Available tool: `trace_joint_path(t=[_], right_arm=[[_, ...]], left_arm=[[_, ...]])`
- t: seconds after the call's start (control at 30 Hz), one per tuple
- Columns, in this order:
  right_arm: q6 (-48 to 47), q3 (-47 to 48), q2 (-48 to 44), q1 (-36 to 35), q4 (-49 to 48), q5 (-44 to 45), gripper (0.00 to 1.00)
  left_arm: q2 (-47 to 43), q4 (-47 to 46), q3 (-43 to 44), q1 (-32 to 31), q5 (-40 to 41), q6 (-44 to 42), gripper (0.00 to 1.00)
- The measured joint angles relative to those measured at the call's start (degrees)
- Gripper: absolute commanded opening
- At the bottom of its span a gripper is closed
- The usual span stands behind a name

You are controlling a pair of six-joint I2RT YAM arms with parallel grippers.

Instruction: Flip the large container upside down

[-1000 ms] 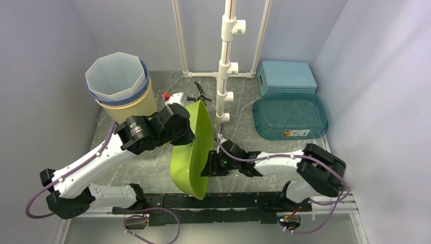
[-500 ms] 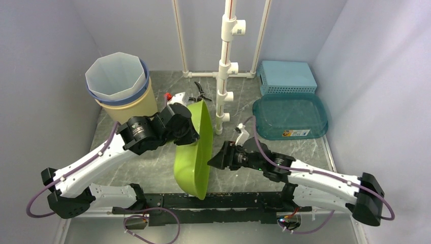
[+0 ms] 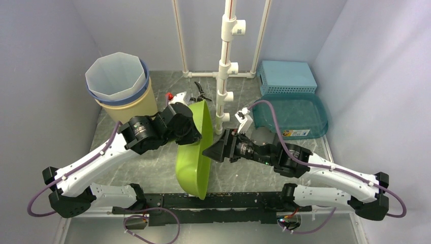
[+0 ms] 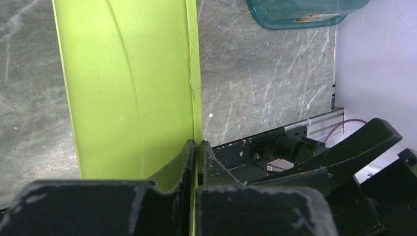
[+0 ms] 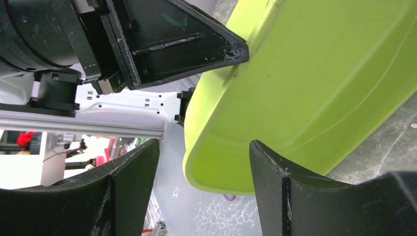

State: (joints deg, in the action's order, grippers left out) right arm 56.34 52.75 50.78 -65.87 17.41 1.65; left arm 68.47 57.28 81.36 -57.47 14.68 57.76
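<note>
The lime-green plastic tub (image 3: 192, 165) is held on edge at mid-frame, its rim pinched by the left fingers (image 4: 187, 160). The right fingers (image 5: 130, 169) have been spread wide and raised beside it; the flip is judged half done.

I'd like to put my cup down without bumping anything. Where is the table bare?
Bare grey stone table shows between the left arm and the tipped lime-green plastic container, and behind, between the white pipe stand and the pale blue perforated basket. The middle is crowded: the right arm reaches to the container there.
</note>
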Motion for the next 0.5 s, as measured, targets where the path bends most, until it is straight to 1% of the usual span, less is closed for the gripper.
trace_joint_path(t=[0.2, 0.4, 0.47, 0.5], right_arm=[[-0.98, 5.6, 6.16, -3.74, 4.83, 5.35, 0.68], [-1.42, 6.47, 10.23, -4.63, 6.16, 7.98, 0.66], [-1.75, 7.06, 11.34, -4.68, 6.32, 8.39, 0.63], [-1.92, 7.74, 12.17, -4.7, 6.45, 8.61, 0.6]], left_arm=[[0.0, -0.33, 0.0, 0.0, -0.39, 0.02, 0.05], [0.0, -0.9, 0.0, 0.0, -1.09, 0.2, 0.04], [0.02, -0.96, 0.0, 0.0, -1.33, 0.2, 0.04], [0.02, -1.01, 0.0, 0.0, -1.38, 0.2, 0.04]])
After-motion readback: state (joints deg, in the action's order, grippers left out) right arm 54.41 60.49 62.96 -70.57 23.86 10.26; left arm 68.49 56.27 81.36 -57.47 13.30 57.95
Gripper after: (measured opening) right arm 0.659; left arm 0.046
